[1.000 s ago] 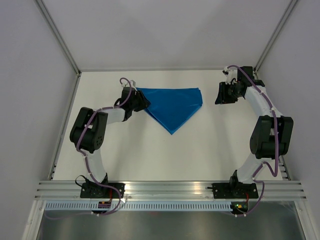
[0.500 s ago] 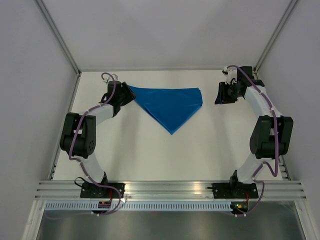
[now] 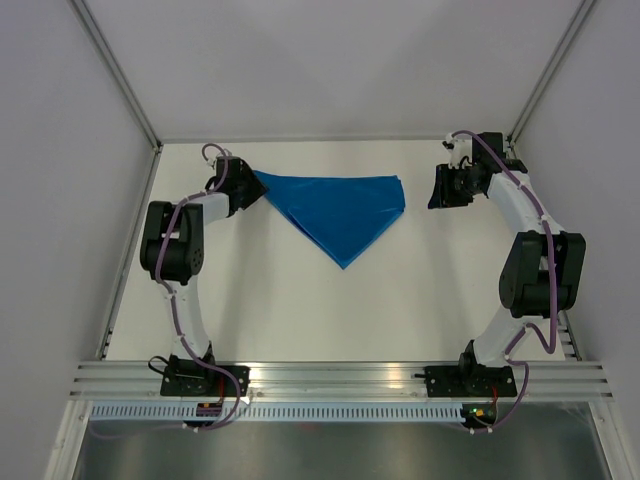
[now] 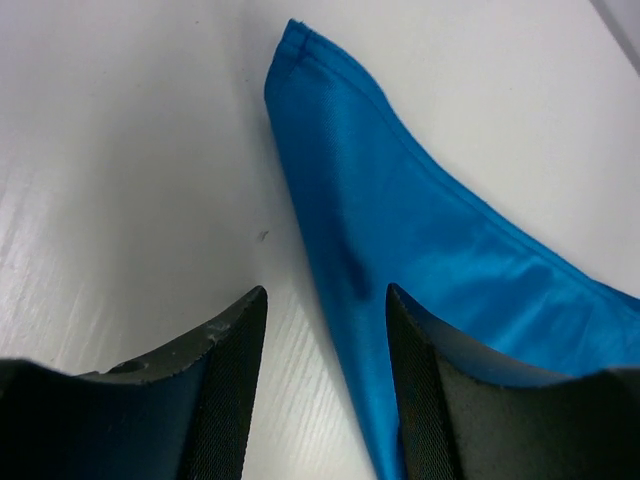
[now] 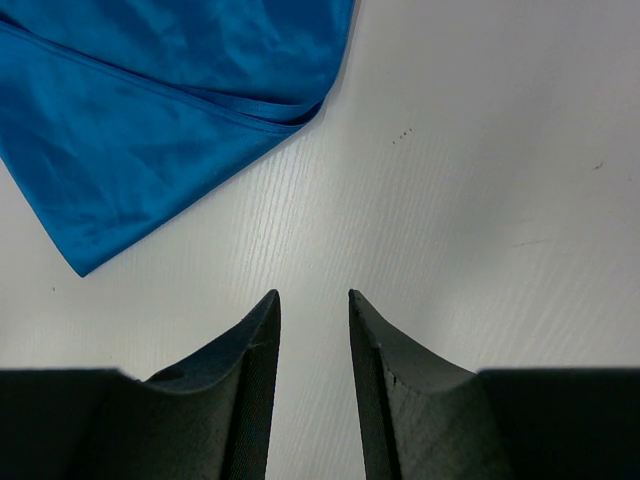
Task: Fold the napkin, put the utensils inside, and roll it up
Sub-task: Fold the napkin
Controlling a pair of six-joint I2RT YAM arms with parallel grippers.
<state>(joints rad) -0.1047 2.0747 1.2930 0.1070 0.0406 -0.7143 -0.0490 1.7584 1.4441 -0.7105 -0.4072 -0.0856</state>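
The bright-blue napkin [image 3: 340, 208] lies folded into a triangle at the back of the table, its point toward me. My left gripper [image 3: 250, 188] is at the napkin's left corner, jaws open. In the left wrist view the napkin [image 4: 420, 230] has its edge running down between the fingers of that gripper [image 4: 325, 300], close to the right one. My right gripper [image 3: 436, 190] is open and empty just right of the napkin's right corner, which shows in the right wrist view [image 5: 170, 90], above that gripper [image 5: 313, 295]. No knife is in view.
A white table [image 3: 300, 310] bounded by grey walls on the left, back and right. An aluminium rail [image 3: 340, 378] with both arm bases runs along the near edge.
My left gripper has drawn back leftward from over the napkin to its left corner, and the left arm's elbow has swung. The right arm has not moved.
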